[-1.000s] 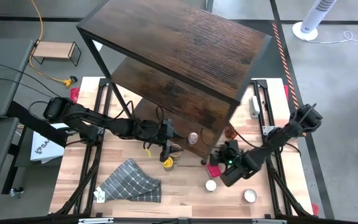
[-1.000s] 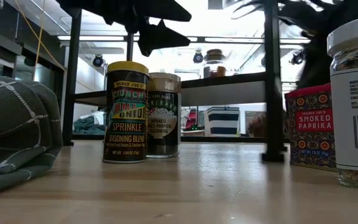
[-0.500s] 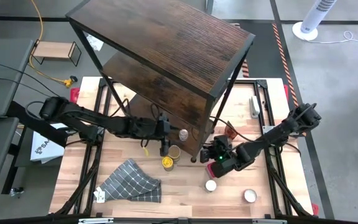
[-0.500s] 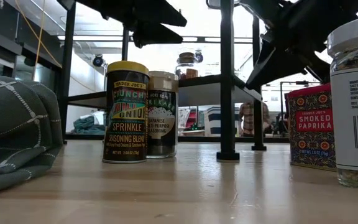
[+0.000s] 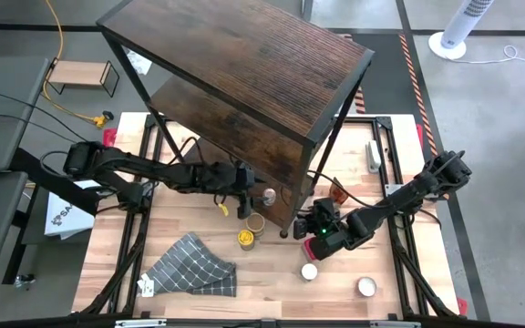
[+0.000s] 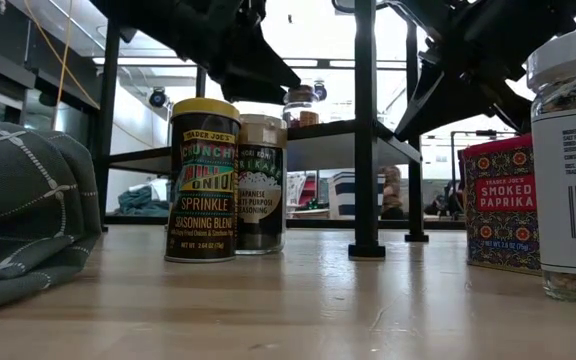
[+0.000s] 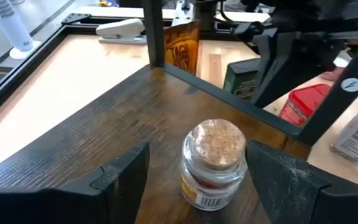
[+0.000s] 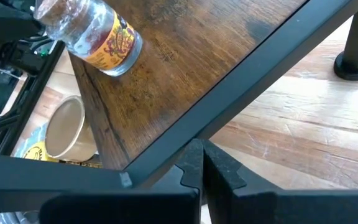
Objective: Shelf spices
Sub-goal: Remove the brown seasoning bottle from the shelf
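On the left of the wooden surface (image 5: 272,282) a grey checked cloth (image 5: 192,266) lies crumpled, with a small light-wood stand (image 5: 82,76) well off on the floor beyond. The left pincer (image 5: 243,202) reaches in beside the dark-wood shelf (image 5: 235,68), its fingers (image 7: 123,173) apart on either side of a small cork-topped jar (image 7: 214,163) that stands upright on the shelf's lowest board, untouched. Just in front of the shelf, a yellow-lidded seasoning shaker (image 6: 202,180) and a tan-lidded jar (image 6: 263,184) stand side by side on the surface, touching or nearly so. The shelf, three tiers of dark brown board on a thin black frame, sits askew over the middle of the surface, one black leg (image 6: 365,125) planted between the shakers and a red smoked-paprika tin (image 6: 503,204). The right pincer (image 8: 194,167), fingers together, presses against the black frame rail at the shelf's lower edge. Further right a white-lidded jar (image 5: 309,271) stands in the open, with a round tin (image 5: 366,287) near the surface's front corner. An orange packet (image 7: 181,48) stands behind the shelf leg.
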